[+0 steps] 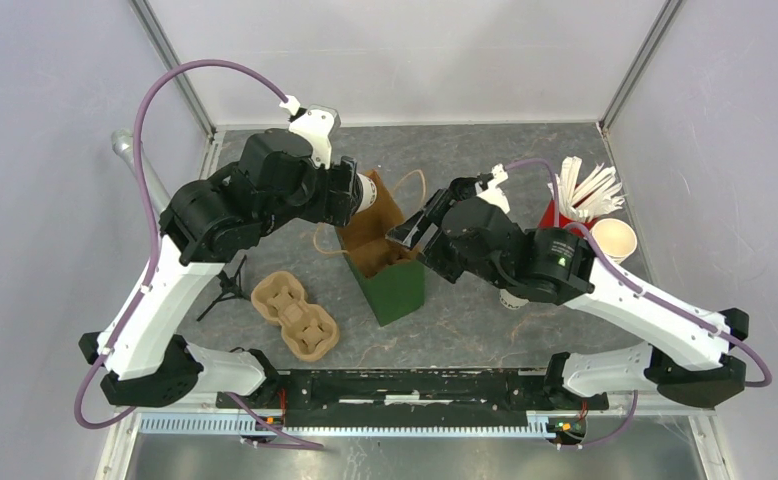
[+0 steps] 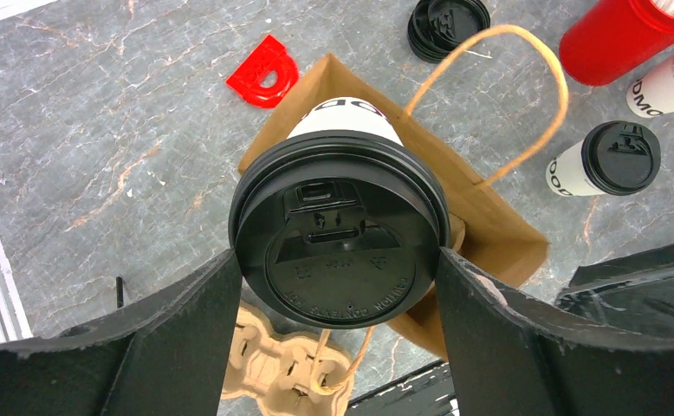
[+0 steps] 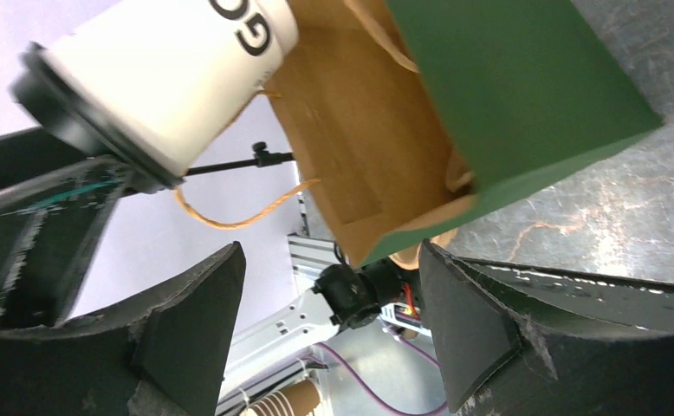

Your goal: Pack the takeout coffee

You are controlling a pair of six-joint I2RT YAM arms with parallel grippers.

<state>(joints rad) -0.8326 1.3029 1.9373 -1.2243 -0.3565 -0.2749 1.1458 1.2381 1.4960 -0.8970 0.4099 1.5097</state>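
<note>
Left wrist view gives the clearest look at what I take to be the step in hand: setting the small cream-white paper cup with the round black plastic lid (image 2: 338, 234) down into the green paper bag with the brown inside and twine handles (image 2: 489, 227).

**The cup.** It hangs in the middle of the frame, off the grey marbled surface (image 2: 100, 130) and over the bag's open mouth. In the right wrist view it leans, with its lid toward the upper left of the frame.

**How to do it well.**
- Bring the cup upright first.
- Centre it over the opening, clear of the handle loops.
- Lower it slowly until the base meets the bag's floor, and only then let go.
- A release while the cup is tilted could tip it over or pop the lid.
- The bag looks light, so steadying its rim would help.

**The left end effector** (image 2: 335, 264) stands wide, with its two fingers against opposite sides of the lid's rim. It is carrying the cup.

**The right end effector** (image 3: 329, 321) is spread wide with nothing clamped between its fingers. The bag's near rim sits just above the gap at mid-frame, and I cannot tell whether a finger touches it. In the top external view it sits at centre frame, right beside the bag's mouth.

A second lidded cream-white cup (image 2: 606, 160) stands on the surface at the right of the left wrist view, not yet packed.
</note>
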